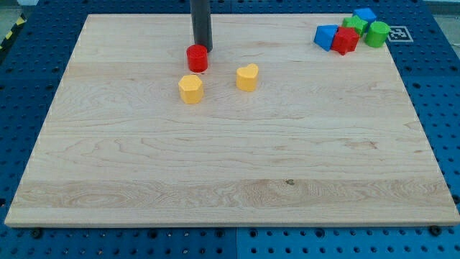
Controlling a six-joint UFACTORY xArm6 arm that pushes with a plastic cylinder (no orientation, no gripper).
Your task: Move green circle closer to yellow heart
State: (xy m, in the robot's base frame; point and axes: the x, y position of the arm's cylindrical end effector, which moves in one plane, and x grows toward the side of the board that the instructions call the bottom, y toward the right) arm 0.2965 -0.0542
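My tip (203,49) stands at the far side of the surface (230,165), just behind and touching or nearly touching the red cylinder (197,58). There is no gripper on this rod, so nothing spreads or pinches.

Near the tip, two yellow blocks lie in front of the red cylinder: a yellow hexagon-like block (190,89) to the left and the yellow heart (247,77) to the right.

The green circle (376,34) sits well apart at the far right corner, clustered with a green block (353,24), a red block (346,40) and two blue blocks (325,36) (365,14).

Judged step: approach not yet begun. The next move seemingly calls for travel behind the green circle, then a push toward the front that frees it from its neighbours.

The blocks look smooth, matte and moulded; the surface is pale grained wood.
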